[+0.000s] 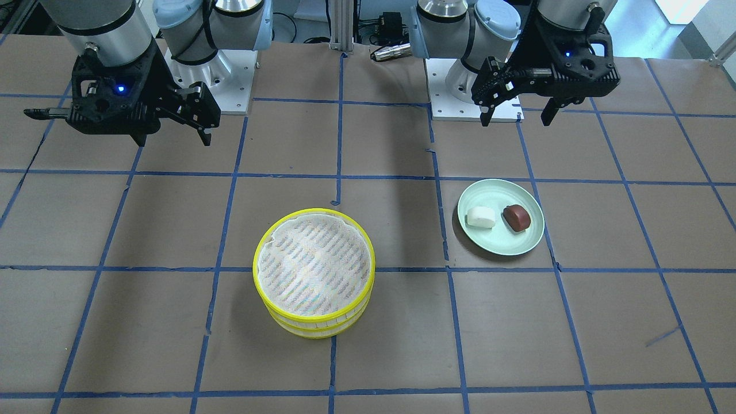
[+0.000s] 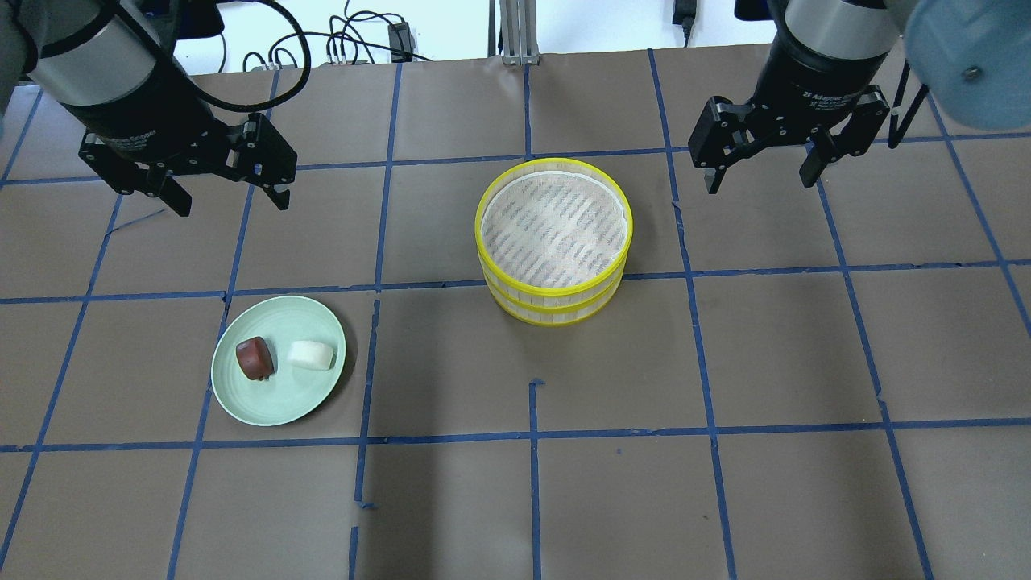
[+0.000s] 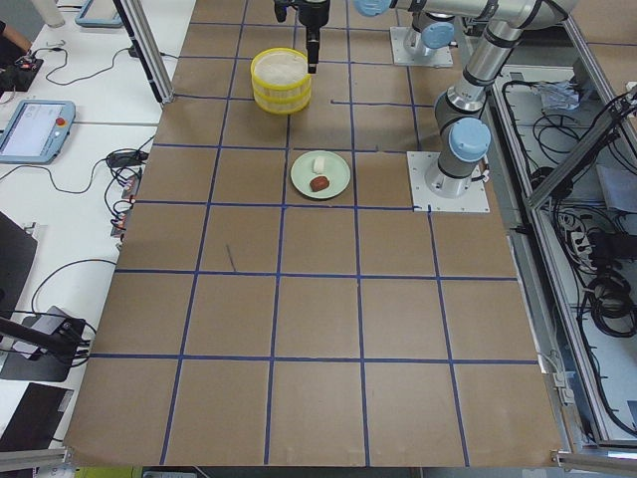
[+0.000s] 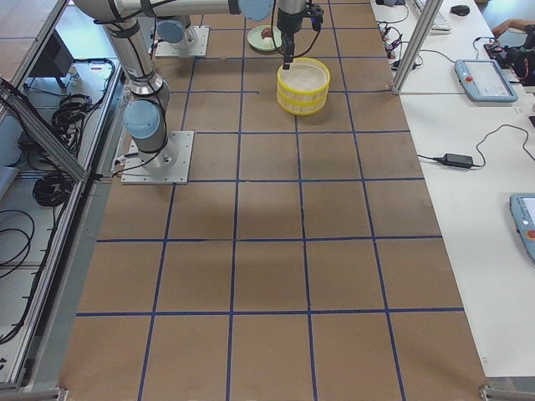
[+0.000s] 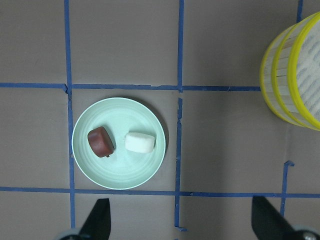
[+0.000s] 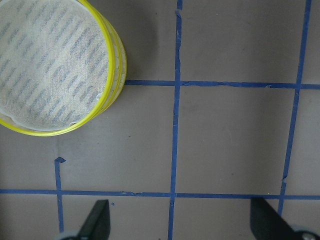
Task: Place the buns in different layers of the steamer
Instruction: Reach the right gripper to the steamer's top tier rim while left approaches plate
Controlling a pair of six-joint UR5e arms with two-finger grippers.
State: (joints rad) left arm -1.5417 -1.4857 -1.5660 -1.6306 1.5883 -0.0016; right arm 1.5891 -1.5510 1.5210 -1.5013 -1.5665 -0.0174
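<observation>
In the overhead view the two layers of steamer stand stacked just above the middle of the frame. The upper layer (image 2: 553, 221) sits squarely on the lower layer (image 2: 554, 314), yellow rims in line, and its white slotted floor is bare. Whatever lies inside the lower layer is hidden by the one above.

Both buns lie on a pale green plate (image 2: 282, 403) at the lower left of that view, well apart from the stack. The reddish-brown bun (image 2: 254, 358) is on the plate's left half and the white bun (image 2: 312, 354) on its right. They lie side by side with a narrow gap between them, as the left wrist view shows.

The left pincer (image 2: 232, 201) hangs at the upper left, above the brown counter (image 2: 773, 362) and further up the frame than the plate. Its fingers are spread wide with nothing between them. In its wrist view the two fingertips sit far apart at the bottom edge, the plate is left of centre, and the stack shows at the right edge.

The right pincer (image 2: 760, 182) hangs at the upper right, off to the right of the stack and clear of it. It too is spread wide and holds nothing. Its wrist view has the stack in the upper left corner.

Blue tape lines (image 2: 532, 435) mark the counter in a grid of squares.
</observation>
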